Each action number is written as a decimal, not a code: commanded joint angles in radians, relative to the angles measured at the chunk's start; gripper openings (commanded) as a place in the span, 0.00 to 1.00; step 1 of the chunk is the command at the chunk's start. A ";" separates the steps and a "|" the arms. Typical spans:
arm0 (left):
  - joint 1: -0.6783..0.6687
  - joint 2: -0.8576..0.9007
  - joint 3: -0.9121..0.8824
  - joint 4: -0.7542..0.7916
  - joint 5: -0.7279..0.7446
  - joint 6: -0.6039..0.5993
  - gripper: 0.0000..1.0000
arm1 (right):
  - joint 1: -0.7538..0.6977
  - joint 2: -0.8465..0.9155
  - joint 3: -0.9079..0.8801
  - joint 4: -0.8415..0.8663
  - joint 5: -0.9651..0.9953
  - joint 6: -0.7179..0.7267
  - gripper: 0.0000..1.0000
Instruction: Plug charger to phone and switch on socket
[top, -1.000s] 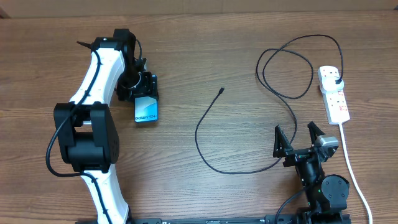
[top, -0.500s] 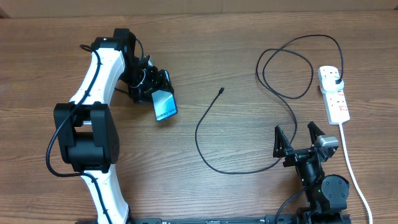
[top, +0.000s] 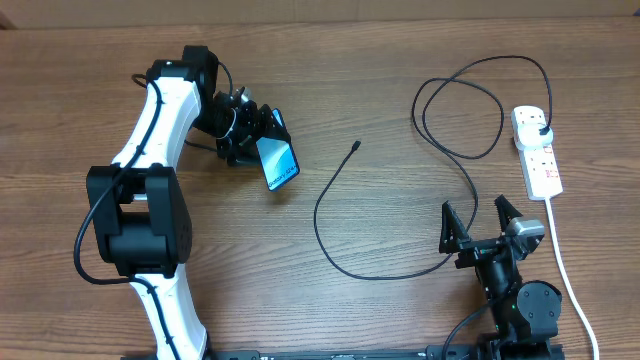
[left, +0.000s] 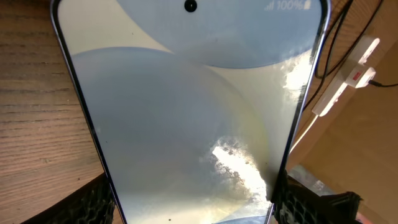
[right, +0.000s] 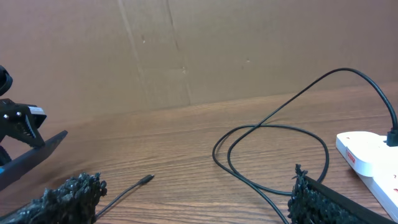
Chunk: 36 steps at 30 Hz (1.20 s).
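Observation:
My left gripper (top: 250, 140) is shut on the phone (top: 278, 160) and holds it tilted above the table at the upper left. Its lit light-blue screen fills the left wrist view (left: 186, 118), gripped at its lower end. The charger (top: 330, 235) is a thin black cable that loops across the middle. Its connector tip (top: 357, 146) lies free on the wood, also in the right wrist view (right: 146, 180). Its white plug (top: 541, 132) sits in the socket (top: 538, 155), a white power strip at the right. My right gripper (top: 480, 222) is open and empty at the front right.
The socket's thick white cord (top: 570, 280) runs down the right side to the front edge. A brown cardboard wall (right: 186, 50) stands behind the table. The cable's loops (top: 460, 120) lie left of the socket.
My left gripper has lifted the phone off the table, carried it right toward the connector tip and turned it. The right arm, cable and socket have not moved.

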<state>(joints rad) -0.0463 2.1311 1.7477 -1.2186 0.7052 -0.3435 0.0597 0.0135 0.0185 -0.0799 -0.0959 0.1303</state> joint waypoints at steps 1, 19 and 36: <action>-0.006 -0.005 0.035 0.014 0.054 -0.039 0.67 | 0.005 -0.011 -0.011 0.003 0.013 -0.002 1.00; 0.008 -0.005 0.035 0.042 0.055 -0.039 0.71 | 0.005 -0.011 -0.011 0.003 0.013 -0.002 1.00; 0.006 -0.005 0.035 0.019 0.108 -0.260 0.64 | 0.005 -0.011 -0.011 0.003 0.013 -0.002 1.00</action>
<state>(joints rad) -0.0452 2.1311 1.7477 -1.2037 0.7616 -0.5091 0.0597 0.0139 0.0185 -0.0799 -0.0956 0.1299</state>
